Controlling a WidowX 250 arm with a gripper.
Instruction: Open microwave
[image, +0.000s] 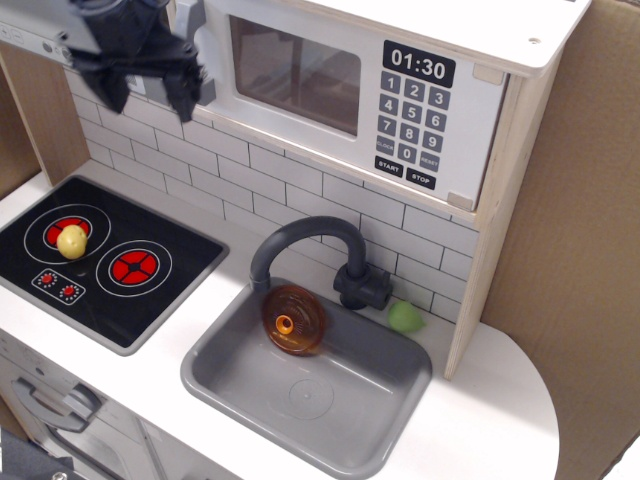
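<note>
Just right of tool (148, 92): microwave (340, 85)

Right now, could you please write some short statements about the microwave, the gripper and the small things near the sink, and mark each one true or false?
1. The microwave door is closed. True.
2. The gripper is down at the hob, around the yellow ball. False: it is high up, just left of the grey handle.
3. The orange disc is in the sink. True.
4. The green ball lies inside the sink. False: it sits on the counter behind the sink, right of the faucet.
5. The clock display reads 01:30. True.
</note>
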